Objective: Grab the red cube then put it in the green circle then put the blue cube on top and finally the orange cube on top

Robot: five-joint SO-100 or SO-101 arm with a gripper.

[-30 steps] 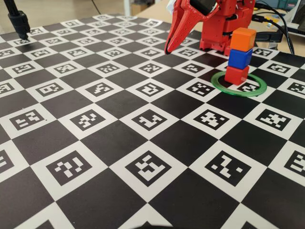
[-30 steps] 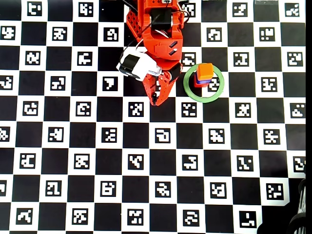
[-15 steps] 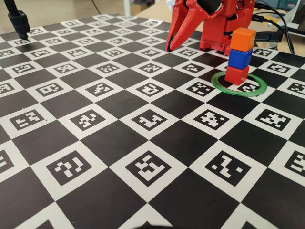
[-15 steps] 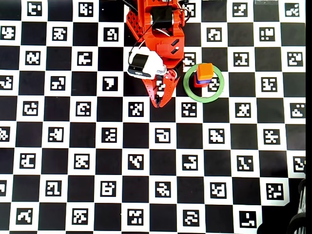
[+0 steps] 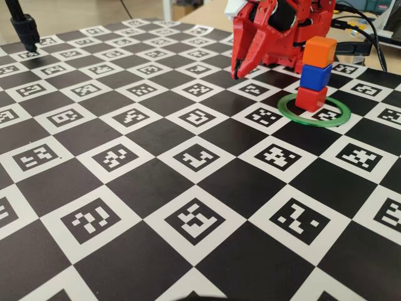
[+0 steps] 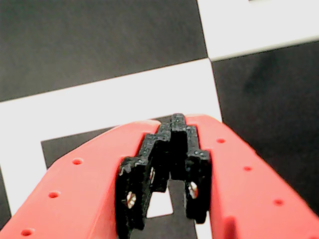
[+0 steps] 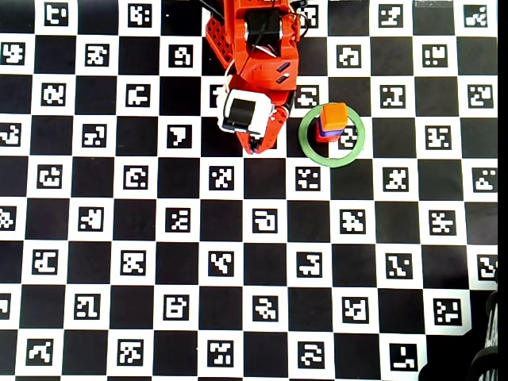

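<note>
— Two fingers, red outside, black toothed pads inside. Together or apart?

— Together at the tips in the wrist view, teeth meshed, nothing clamped between. Only a small wedge of daylight lower down between the pads.

— And below the gripper?

— Checkered board: black and white squares, part of a printed marker under the tips.

— Seen from the fixed view?

— Gripper pointing down, tips just above the board, well apart from the stack. From there, stack at about 3 o'clock.

— Stack itself?

— Red cube at the bottom, resting on the board inside the green circle. Blue cube directly on top of it, orange cube on top of that. Upright, edges roughly aligned, touching only each other.

— Centred in the ring?

— Not quite. In the overhead view, orange cube hiding most of the two beneath, a sliver of blue and red showing at its lower edge; stack sitting toward 11 o'clock within the green circle.

— Gripper overhead?

— Tips at about 9 o'clock from the ring, near it but not touching. White camera housing riding on the wrist, red arm base at 12 o'clock from it, at the board's top edge.

— Anything else?

— Black stand at the far left corner in the fixed view.
</note>
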